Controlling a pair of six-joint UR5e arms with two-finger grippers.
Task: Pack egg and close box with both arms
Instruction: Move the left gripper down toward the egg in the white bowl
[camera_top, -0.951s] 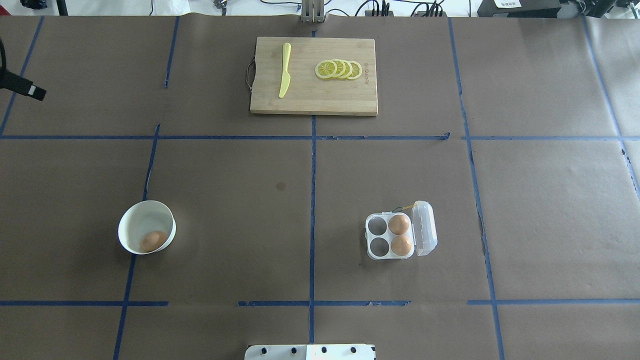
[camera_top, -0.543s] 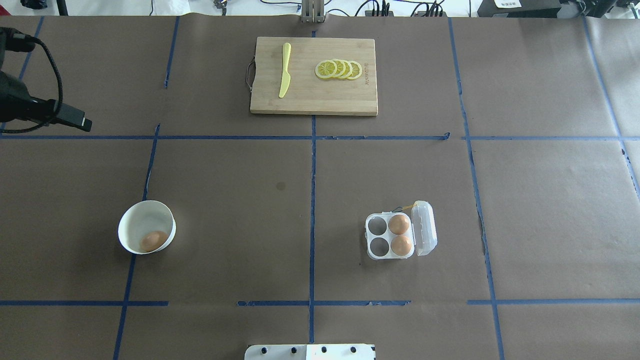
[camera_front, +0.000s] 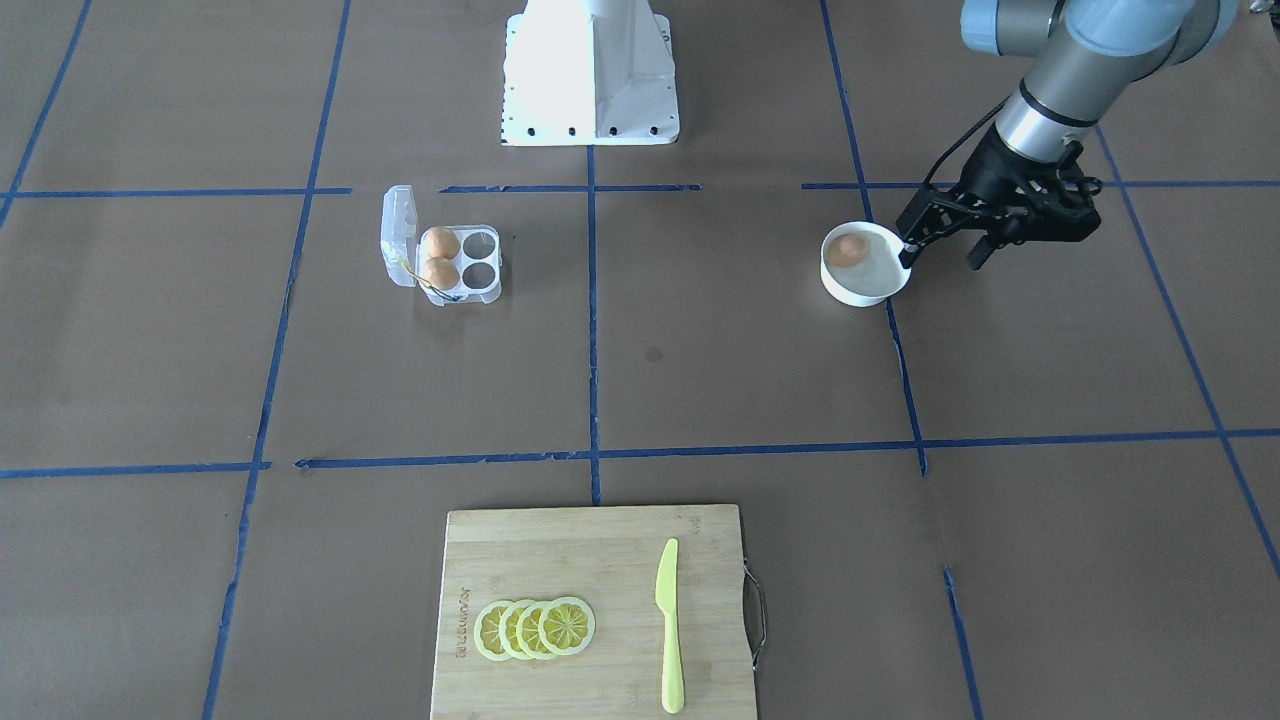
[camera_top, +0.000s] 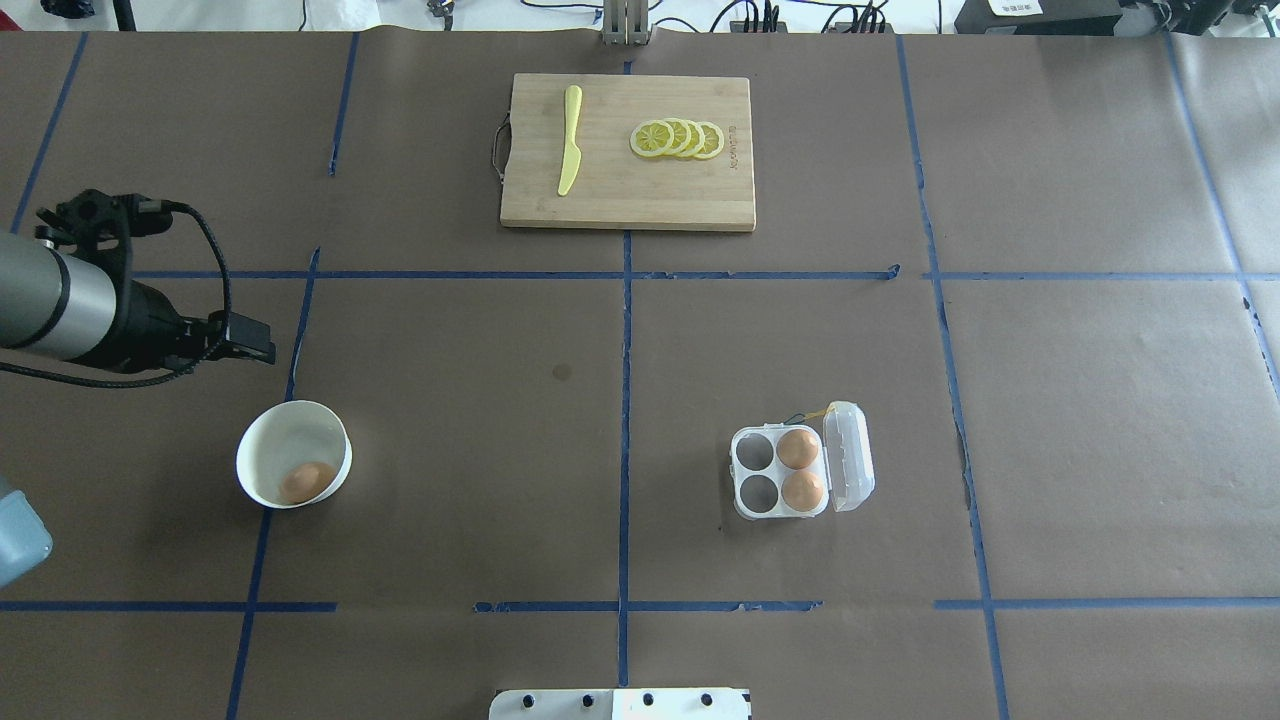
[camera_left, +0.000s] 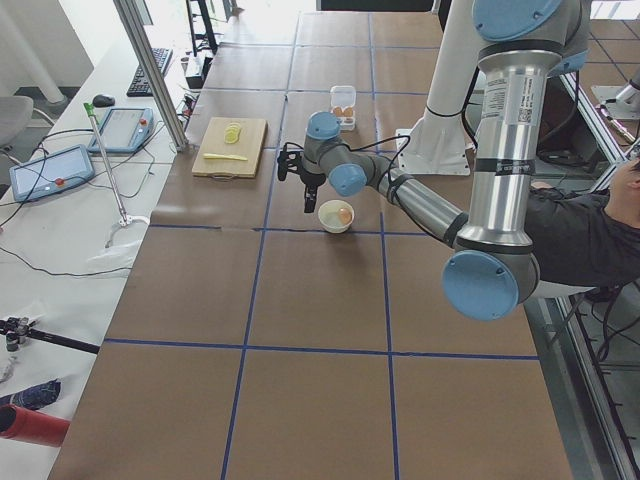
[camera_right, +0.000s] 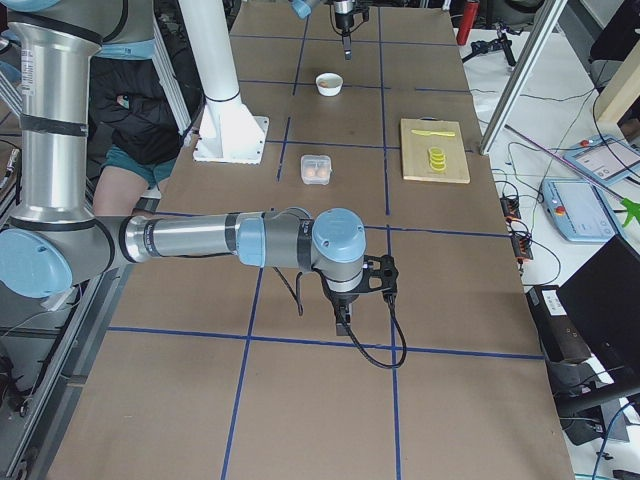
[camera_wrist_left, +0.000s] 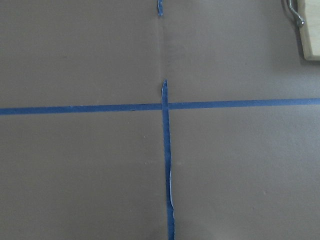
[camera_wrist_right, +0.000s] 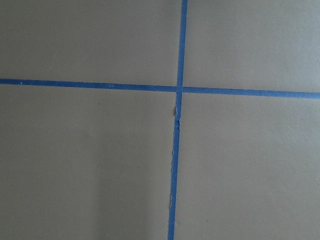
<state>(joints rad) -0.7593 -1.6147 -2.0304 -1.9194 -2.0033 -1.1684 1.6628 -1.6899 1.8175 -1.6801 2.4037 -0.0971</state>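
One orange-brown egg (camera_top: 307, 481) lies in a round white bowl (camera_top: 290, 430) on the robot's left side; it also shows in the front view (camera_front: 848, 250). The clear four-cell box (camera_top: 752, 475) stands to the right with its lid (camera_top: 848, 455) open, and two eggs (camera_top: 797, 449) fill the cells next to the lid. My left gripper (camera_front: 940, 260) hovers just beyond the bowl with its fingers apart and empty; it also shows overhead (camera_top: 262, 350). My right gripper (camera_right: 343, 320) shows only in the exterior right view, far from the box; it is empty, and I cannot tell whether it is open or closed.
A wooden cutting board (camera_top: 620, 190) with a yellow knife (camera_top: 569, 140) and lemon slices (camera_top: 678, 138) lies at the far middle. The white base block (camera_top: 620, 704) sits at the near edge. Blue tape lines cross the brown table cover.
My left arm has swung in from the far left edge toward the bowl, and its gripper now hangs just beyond the bowl. The eggs, bowl and box have not moved.
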